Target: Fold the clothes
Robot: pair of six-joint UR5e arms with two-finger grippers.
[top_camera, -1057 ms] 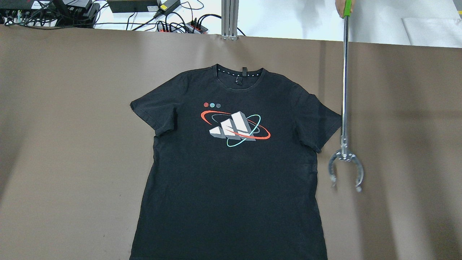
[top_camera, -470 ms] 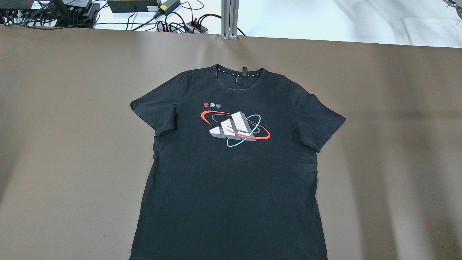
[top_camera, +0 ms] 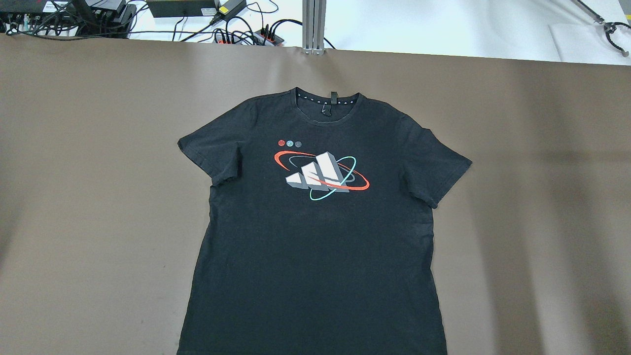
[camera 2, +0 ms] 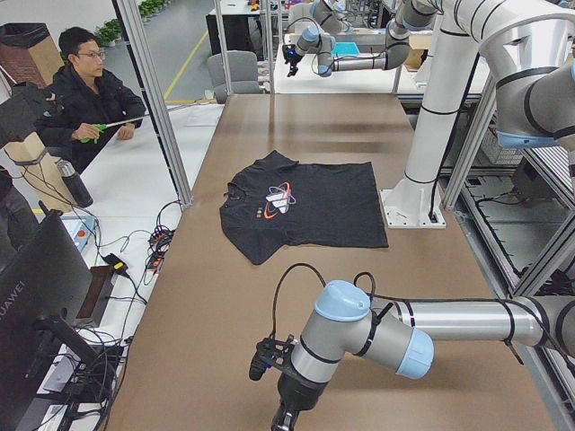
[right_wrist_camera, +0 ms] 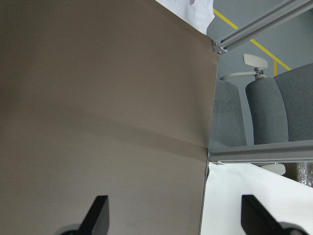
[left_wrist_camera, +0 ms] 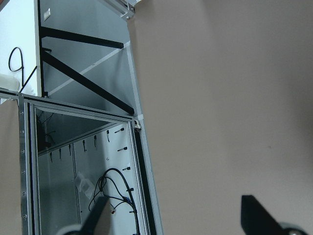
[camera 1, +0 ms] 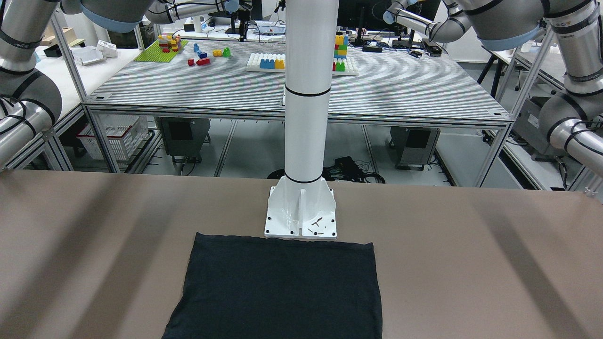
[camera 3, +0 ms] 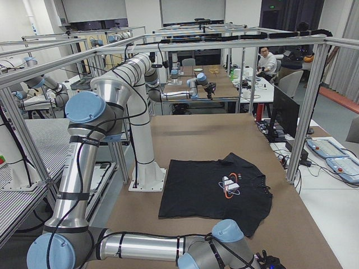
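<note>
**Table** (top_camera: 98,148): a brown surface that fills the overhead view and bears everything below.

**White pillar** (camera 1: 306,94): stands upright at the robot's edge of the table on a bolted base plate (camera 1: 282,221).

**Left arm** (camera 2: 377,337) and **right arm** (camera 3: 146,246): each reaches out low over an opposite end of the table, well apart from the garment.

**Black T-shirt** (top_camera: 315,256): lies flat and front up in the middle of the table. Both short sleeves are spread out. The collar points away from the robot, and the hem lies just beside the pillar's base plate. The hem is wider than that plate.

**Chest print** (top_camera: 320,172): white stepped bars ringed by a red and a teal ellipse, with three small dots above them.

**Left claw** (left_wrist_camera: 176,215): released, its two dark fingertips wide apart with nothing between them, above bare table beside the table's edge.

**Right claw** (right_wrist_camera: 176,215): likewise released and empty, above bare table close to a corner.

**Reacher tool** (top_camera: 611,32): its metal tip shows over the white surface beyond the table's far edge.
</note>
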